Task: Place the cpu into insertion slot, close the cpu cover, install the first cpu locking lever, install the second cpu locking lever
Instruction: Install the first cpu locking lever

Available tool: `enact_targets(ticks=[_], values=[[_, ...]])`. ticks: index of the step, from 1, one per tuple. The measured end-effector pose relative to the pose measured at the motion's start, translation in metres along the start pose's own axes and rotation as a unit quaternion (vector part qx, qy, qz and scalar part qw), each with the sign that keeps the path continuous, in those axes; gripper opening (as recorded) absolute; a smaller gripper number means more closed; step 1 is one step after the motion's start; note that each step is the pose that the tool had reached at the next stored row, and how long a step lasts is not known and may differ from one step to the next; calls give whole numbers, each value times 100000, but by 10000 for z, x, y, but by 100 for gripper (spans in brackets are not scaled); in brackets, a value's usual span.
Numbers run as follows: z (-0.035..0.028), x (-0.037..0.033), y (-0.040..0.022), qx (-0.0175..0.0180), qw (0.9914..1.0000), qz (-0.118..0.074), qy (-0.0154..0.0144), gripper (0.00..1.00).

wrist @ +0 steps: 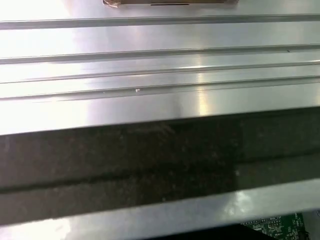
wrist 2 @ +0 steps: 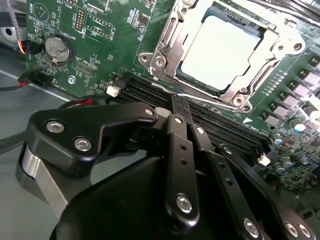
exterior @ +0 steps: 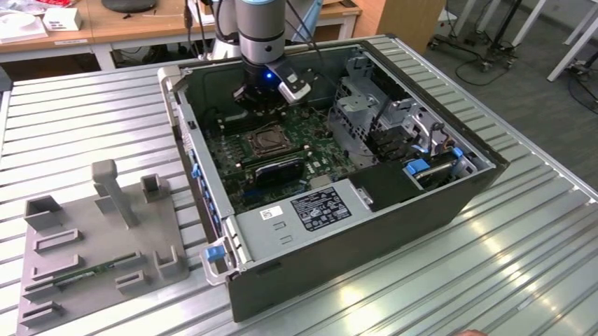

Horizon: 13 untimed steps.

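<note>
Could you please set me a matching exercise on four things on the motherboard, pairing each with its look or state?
Things:
1. cpu
2. cpu cover
3. coin cell
4. memory slots

Descriptions:
A. long, narrow and black
B. round and silvery, in a black holder
C. silver frame lying flat around the chip
D. pale grey square seen through the frame's window

Pairs: 1-D, 2-C, 3-B, 4-A.
</note>
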<state>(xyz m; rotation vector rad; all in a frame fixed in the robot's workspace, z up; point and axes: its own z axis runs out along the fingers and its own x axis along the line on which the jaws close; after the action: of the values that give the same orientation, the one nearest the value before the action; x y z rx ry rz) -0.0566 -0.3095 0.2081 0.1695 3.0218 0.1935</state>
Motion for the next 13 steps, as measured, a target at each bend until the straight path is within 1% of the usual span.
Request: enact_targets(ticks=[5, 13], values=[[-1, 50, -5, -11, 100000, -14, -87, 11], [28, 57, -15, -13, 100000, -7, -96, 11]])
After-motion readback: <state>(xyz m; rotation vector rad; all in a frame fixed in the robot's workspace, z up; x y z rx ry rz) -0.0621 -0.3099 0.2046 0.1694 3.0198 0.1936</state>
